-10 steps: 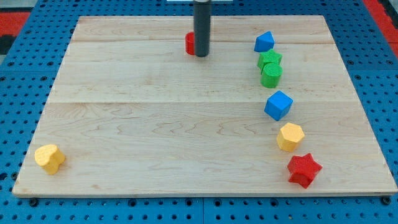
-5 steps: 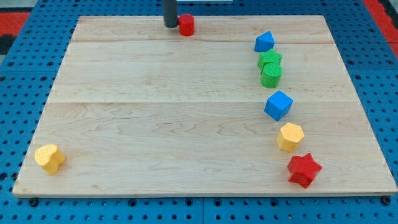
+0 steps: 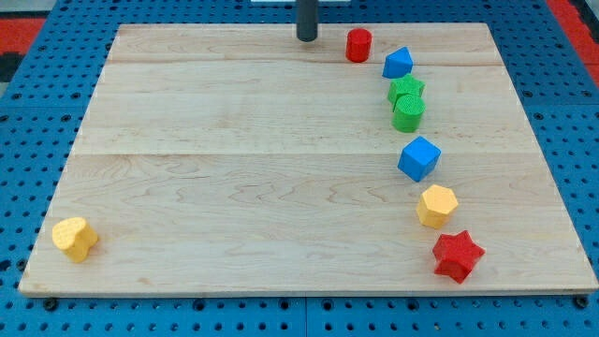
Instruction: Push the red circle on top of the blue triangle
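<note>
My tip [image 3: 307,38] sits near the view's top edge of the wood board [image 3: 234,187]; no jaws on this rig, just the rod. Red circle [image 3: 357,45] is to the tip's right, apart from it w/ a clear gap. Blue triangle [image 3: 398,64] is further right & slightly lower, just beside the red circle, not touching. Green blocks [image 3: 407,103] are below the triangle, well apart from the tip
</note>
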